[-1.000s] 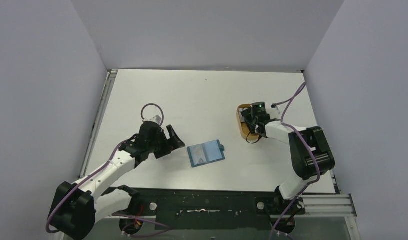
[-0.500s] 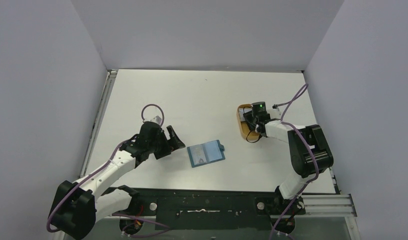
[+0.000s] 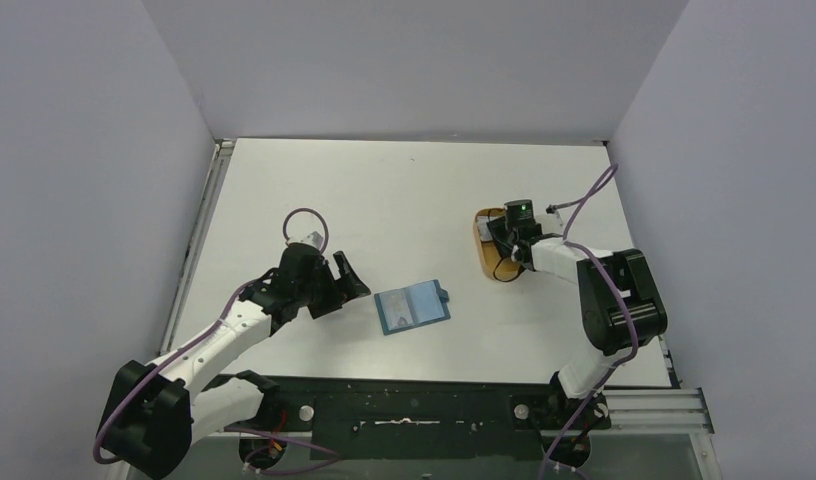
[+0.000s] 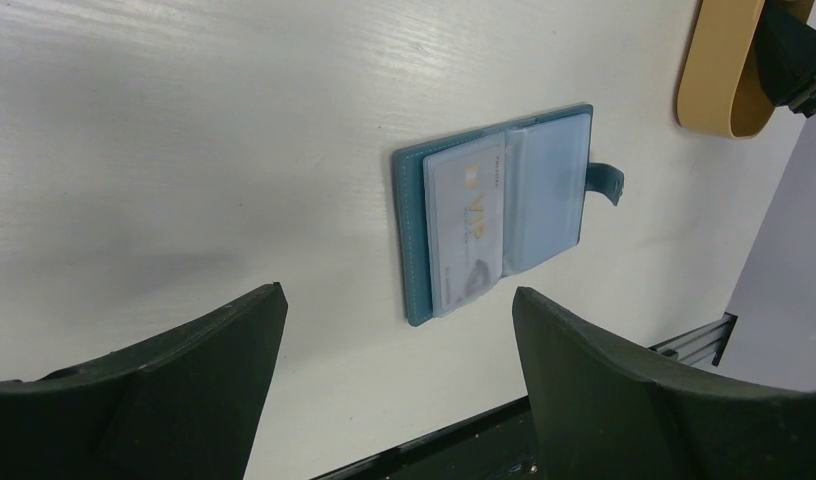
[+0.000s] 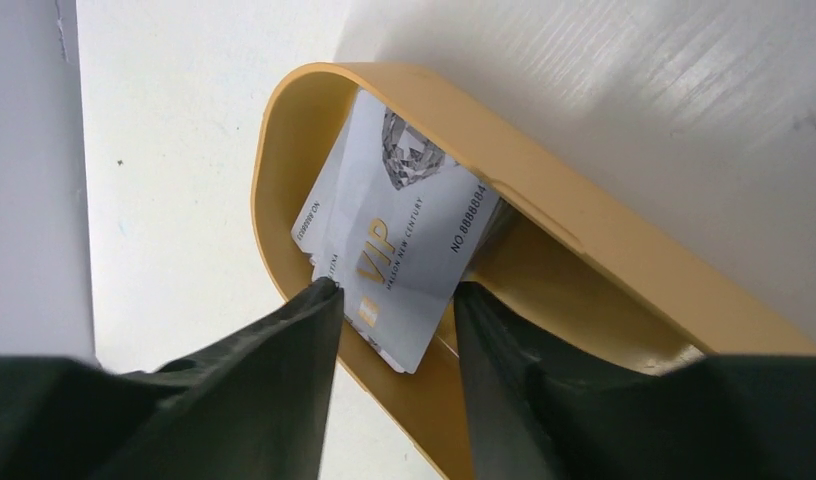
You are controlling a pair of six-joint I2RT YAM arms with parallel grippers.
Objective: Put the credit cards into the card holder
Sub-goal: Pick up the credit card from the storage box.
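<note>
Btwn right claw (image 5: 396, 290) fingers (image 5: 264, 370): credit cards (image 5: 404, 230).

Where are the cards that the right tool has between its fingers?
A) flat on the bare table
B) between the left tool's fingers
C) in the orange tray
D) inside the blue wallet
C: the right wrist view shows the credit cards leaning inside the orange tray, with the right tool open around them.
</note>
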